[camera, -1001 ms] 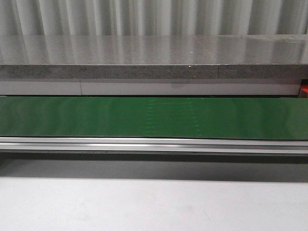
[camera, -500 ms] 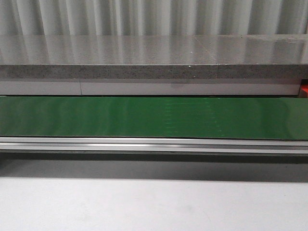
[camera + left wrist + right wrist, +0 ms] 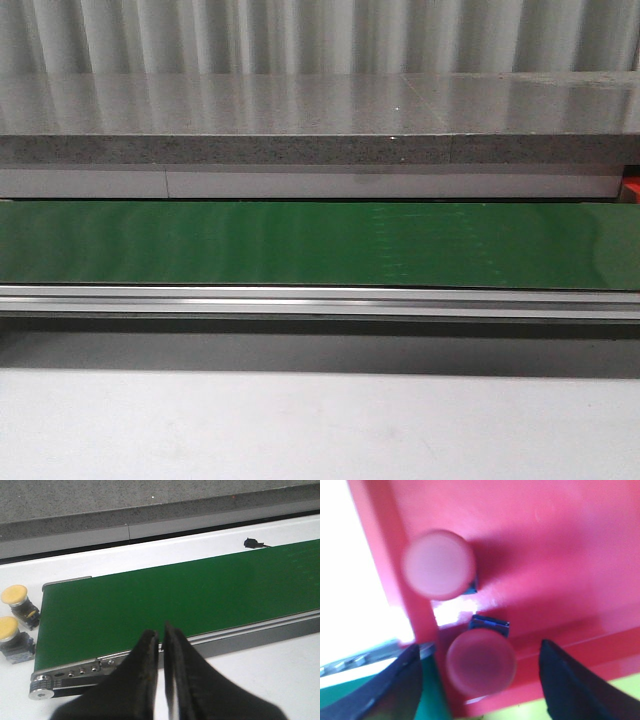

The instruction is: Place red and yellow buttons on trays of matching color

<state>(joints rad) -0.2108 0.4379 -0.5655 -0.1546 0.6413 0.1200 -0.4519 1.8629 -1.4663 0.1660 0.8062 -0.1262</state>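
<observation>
From the front camera I see a green conveyor belt (image 3: 320, 245) running across in an aluminium frame, a grey speckled stone ledge (image 3: 320, 120) behind it and corrugated metal wall above; the pale tabletop (image 3: 320, 425) fills the foreground. No arm shows in that view.

On my left wrist camera, two yellow buttons (image 3: 14, 596) (image 3: 8, 629) with dark bodies sit on the white tabletop just beside the belt's end, near each other. The left pincer (image 3: 161, 640) hangs over the belt's near rail, its black fingers almost together with only a thin slit between, holding nothing.

On my right wrist camera, blurred, two red buttons (image 3: 438, 564) (image 3: 480, 660) rest in the red tray (image 3: 560, 545). The right pincer (image 3: 480, 680) is spread wide, its fingers either side of the nearer red button without touching it.
</observation>
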